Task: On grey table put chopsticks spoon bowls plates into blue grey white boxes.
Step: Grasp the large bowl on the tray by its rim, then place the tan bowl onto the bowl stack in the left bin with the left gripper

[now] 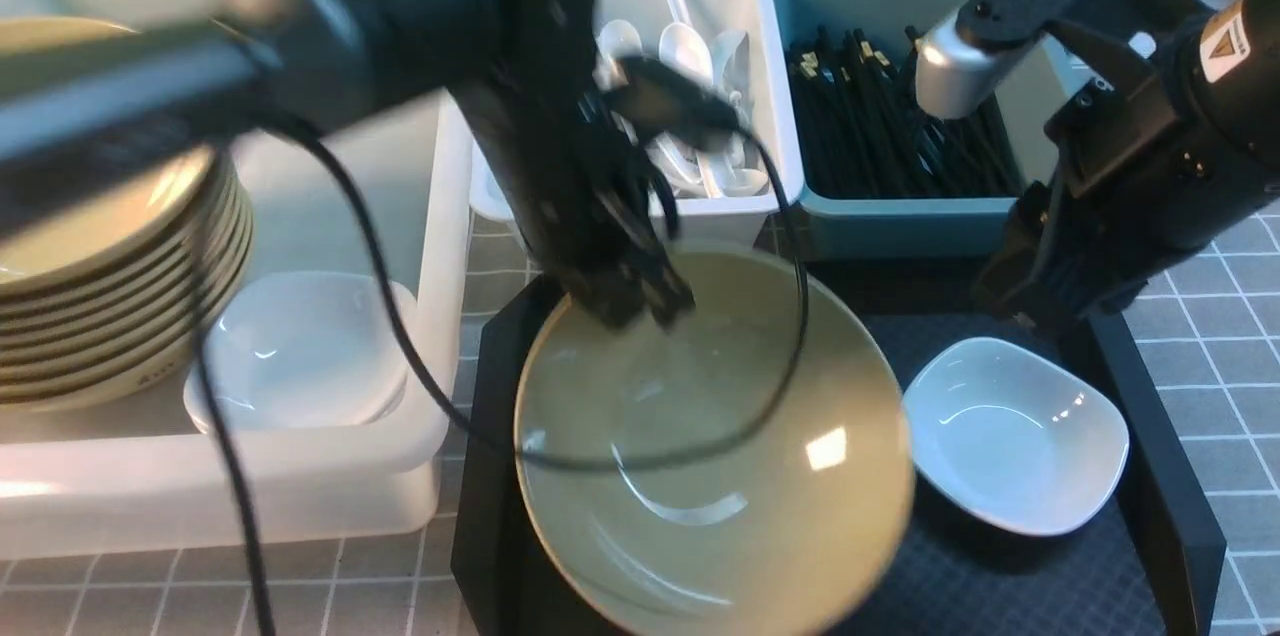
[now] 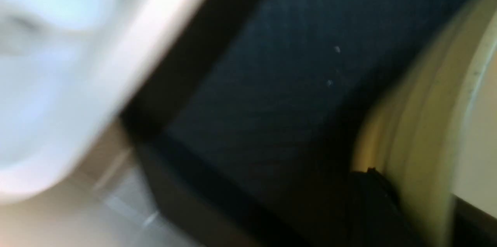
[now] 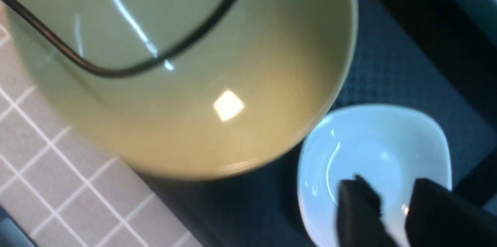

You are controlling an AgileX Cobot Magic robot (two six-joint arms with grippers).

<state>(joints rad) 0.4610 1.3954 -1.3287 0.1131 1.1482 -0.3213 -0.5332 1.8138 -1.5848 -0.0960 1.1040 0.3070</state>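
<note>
An olive-tan bowl (image 1: pixel 720 456) hangs tilted over the black tray, and my left gripper (image 1: pixel 640 301) is shut on its far rim. In the left wrist view a dark finger (image 2: pixel 372 200) presses the bowl's outer wall (image 2: pixel 419 122). A white plate (image 1: pixel 1015 431) lies on the tray to the bowl's right. My right gripper (image 1: pixel 1030 301) hovers at the plate's far edge. In the right wrist view the plate (image 3: pixel 372 153) shows through the gap between the parted fingers (image 3: pixel 357 212), which hold nothing. Spoons (image 1: pixel 685 46) fill the small white box (image 1: pixel 765 26), and chopsticks (image 1: pixel 890 126) fill the blue box (image 1: pixel 900 216).
The large white box (image 1: pixel 440 216) at left holds a stack of bowls (image 1: pixel 100 246) and a white plate (image 1: pixel 300 346). The black tray (image 1: pixel 1150 436) sits on the grey table (image 1: pixel 1230 336). A black cable (image 1: pixel 800 316) loops over the held bowl.
</note>
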